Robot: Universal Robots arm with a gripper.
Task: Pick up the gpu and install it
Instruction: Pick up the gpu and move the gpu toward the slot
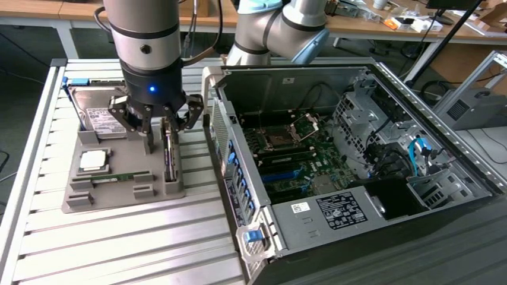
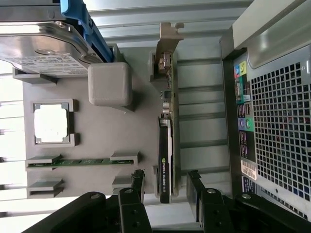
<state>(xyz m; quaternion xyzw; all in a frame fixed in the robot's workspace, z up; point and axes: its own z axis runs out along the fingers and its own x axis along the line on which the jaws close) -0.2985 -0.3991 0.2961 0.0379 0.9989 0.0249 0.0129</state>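
Observation:
The gpu stands on edge in a slot of the grey tray, a thin dark strip with a silvery bracket at its far end. In the wrist view the gpu runs lengthwise along the tray's edge, close to the computer case. My gripper hangs directly over the card, open. Its two black fingers straddle one end of the card, with a gap on each side and nothing gripped. Seen from the wrist, the gripper is centred on the card.
The tray also carries a silver hard drive with a white label, a square processor and a green memory stick. The open computer case lies right beside the tray, its motherboard exposed. Everything rests on a slatted metal table.

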